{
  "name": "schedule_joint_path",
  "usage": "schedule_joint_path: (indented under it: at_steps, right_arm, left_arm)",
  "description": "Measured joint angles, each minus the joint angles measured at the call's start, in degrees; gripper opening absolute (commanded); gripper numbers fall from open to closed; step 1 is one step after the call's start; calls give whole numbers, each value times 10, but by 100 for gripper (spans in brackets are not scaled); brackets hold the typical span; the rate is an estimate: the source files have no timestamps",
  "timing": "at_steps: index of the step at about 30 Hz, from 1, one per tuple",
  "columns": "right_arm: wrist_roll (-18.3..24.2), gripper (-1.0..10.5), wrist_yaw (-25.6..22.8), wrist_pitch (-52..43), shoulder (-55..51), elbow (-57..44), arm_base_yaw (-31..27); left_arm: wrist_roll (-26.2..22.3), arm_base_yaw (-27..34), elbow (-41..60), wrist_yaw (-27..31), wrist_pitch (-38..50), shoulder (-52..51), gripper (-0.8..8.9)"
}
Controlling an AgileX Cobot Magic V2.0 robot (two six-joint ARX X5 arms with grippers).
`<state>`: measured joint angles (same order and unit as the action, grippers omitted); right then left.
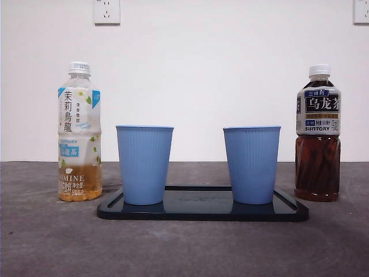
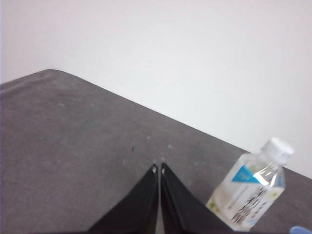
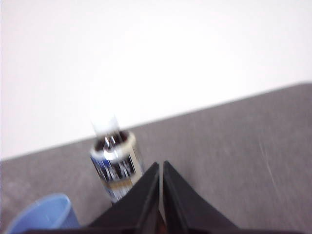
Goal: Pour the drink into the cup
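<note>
Black jaws of the left gripper [image 2: 159,168] were pressed together, tip against tip, with nothing between them; they hung over bare grey table [image 2: 73,141], and the jasmine tea bottle [image 2: 252,187] stood near them, untouched. Neither arm showed in the front view.

Going from the left across the front view, the jasmine tea bottle [image 1: 79,133] stood upright on the table [image 1: 184,248], its white cap on. Pale amber tea filled only its lowest part, the rest above looking clear behind the white and blue label. Just beside it lay a black tray [image 1: 202,212], flat on the table. On the tray's left end stood a ribbed blue cup [image 1: 144,164], upright; its inside could not be seen from that low angle. On the tray's right end stood a second blue cup [image 1: 252,164] of the same kind, also upright, its contents likewise hidden. The two cups stood apart from each other. Right of the tray, near its corner, the oolong tea bottle [image 1: 318,135] stood upright on the table with its white cap on, dark brown tea reaching up behind its dark label.

The right gripper [image 3: 161,168] also had its jaws closed against each other, gripping nothing. It was near the oolong tea bottle [image 3: 115,163] without touching it, and the rim of a blue cup [image 3: 41,214] showed beside that bottle.
</note>
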<state>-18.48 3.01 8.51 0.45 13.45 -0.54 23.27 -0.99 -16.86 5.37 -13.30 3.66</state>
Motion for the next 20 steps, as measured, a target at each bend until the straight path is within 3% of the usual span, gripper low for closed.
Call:
schedule_joint_path:
  at_steps: [7,20]
  right_arm:
    - [2,8,16,43,43,90,0]
    - [84,8,170,267,215,249,0]
  left_arm:
    - [-35,0,-122,-53,-73,77,10]
    - [-158,0,-256,-257,-255,245,9]
